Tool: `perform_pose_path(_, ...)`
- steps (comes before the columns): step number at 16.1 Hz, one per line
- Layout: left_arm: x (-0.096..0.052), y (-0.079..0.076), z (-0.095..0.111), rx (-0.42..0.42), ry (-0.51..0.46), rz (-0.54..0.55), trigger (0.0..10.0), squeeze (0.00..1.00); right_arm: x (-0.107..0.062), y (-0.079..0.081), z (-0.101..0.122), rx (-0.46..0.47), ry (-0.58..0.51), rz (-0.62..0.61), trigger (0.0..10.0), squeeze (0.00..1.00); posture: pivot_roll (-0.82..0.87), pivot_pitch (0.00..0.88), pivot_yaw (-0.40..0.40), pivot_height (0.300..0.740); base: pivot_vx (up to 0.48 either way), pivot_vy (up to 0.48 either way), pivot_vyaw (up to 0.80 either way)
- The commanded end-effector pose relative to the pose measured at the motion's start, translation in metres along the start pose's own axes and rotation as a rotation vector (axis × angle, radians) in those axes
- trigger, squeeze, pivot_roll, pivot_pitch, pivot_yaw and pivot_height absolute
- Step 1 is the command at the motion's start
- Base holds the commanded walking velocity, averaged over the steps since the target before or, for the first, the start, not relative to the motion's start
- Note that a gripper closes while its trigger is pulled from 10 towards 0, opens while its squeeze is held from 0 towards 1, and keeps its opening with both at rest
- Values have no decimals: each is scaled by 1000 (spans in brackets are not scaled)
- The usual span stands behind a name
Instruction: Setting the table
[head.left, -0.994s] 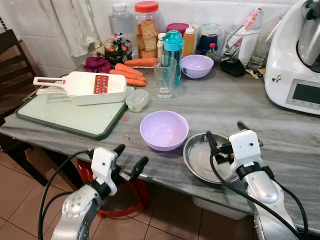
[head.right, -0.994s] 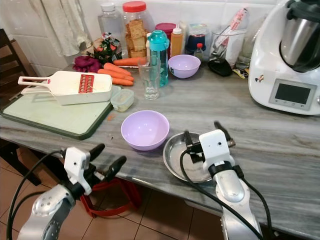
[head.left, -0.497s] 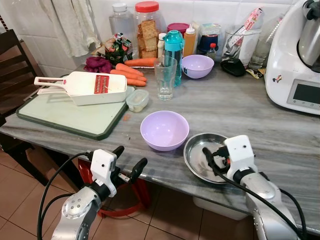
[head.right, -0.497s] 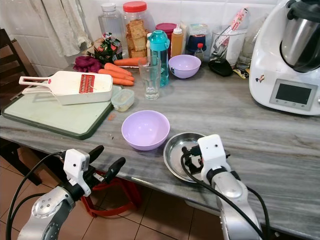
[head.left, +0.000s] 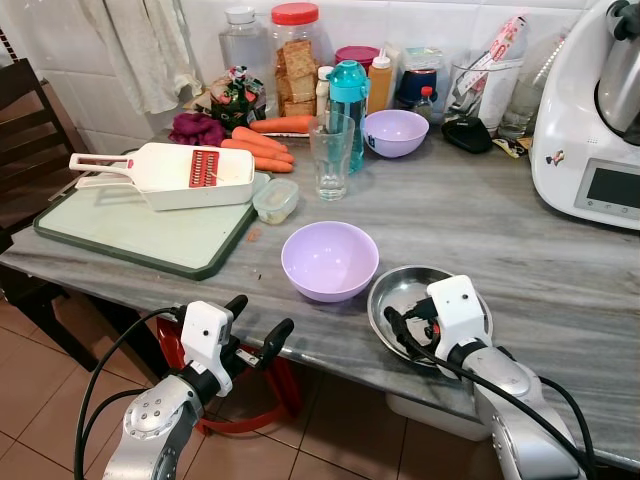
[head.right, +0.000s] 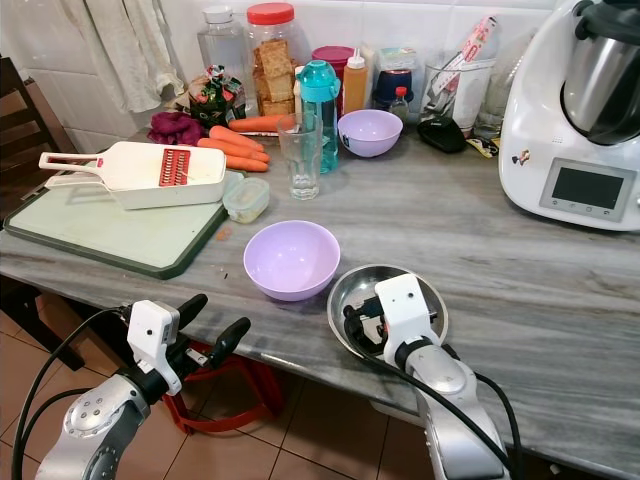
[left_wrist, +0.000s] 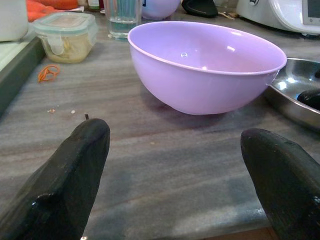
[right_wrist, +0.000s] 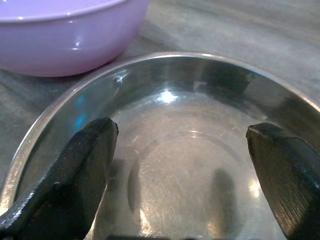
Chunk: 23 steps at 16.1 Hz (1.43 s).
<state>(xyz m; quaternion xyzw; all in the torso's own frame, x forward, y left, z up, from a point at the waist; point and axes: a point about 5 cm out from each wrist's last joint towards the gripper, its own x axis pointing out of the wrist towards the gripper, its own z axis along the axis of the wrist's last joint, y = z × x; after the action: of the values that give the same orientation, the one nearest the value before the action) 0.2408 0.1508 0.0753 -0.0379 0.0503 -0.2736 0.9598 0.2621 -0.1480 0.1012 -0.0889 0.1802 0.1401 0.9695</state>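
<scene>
Bowl (head.left: 329, 260) just left of metal dish (head.left: 400, 292), glass (head.left: 330, 156) behind, cutting board (head.left: 140, 228) far left.

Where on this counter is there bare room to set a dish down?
Bare marble lies between the steel plate, small purple bowl and white appliance. The back wall by the cracker jar is crowded; the cutting board fills the left.

Head pair: high, looking forward and down over the table (head.left: 560, 270).
Left wrist: low at table edge, facing purple bowl (left_wrist: 205, 65) at 12 o'clock.
Right wrist: close above steel dish (right_wrist: 190, 150); bowl shared.
</scene>
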Motion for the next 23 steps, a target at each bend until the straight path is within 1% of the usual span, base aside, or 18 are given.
perform_pose_path(1,0,1,0,10,10,-3,10000,0,3,4,-1,8,18,24,10000,0,-59,0,51,740,0,0,0)
perform_pose_path(3,0,-2,-1,8,11,-9,10000,0,6,5,-5,27,36,35,10000,0,-53,0,51,740,0,0,0)
perform_pose_path(8,-2,1,-2,13,17,-5,10000,0,10,9,-9,39,53,53,10000,0,-42,0,53,740,0,0,0)
perform_pose_path(16,-1,3,-2,20,19,-5,10000,0,20,18,1,51,22,96,10000,0,-34,0,55,740,0,0,0)
perform_pose_path(18,-1,3,-2,19,20,-7,10000,0,19,18,2,53,19,97,10000,0,-35,0,56,740,0,0,0)
perform_pose_path(21,0,3,-2,17,20,-6,10000,0,15,13,3,66,10,69,10000,0,-35,0,56,740,0,0,0)
perform_pose_path(23,-1,2,-2,18,20,-5,10000,0,7,8,12,68,-46,18,10000,0,-36,0,53,740,0,0,0)
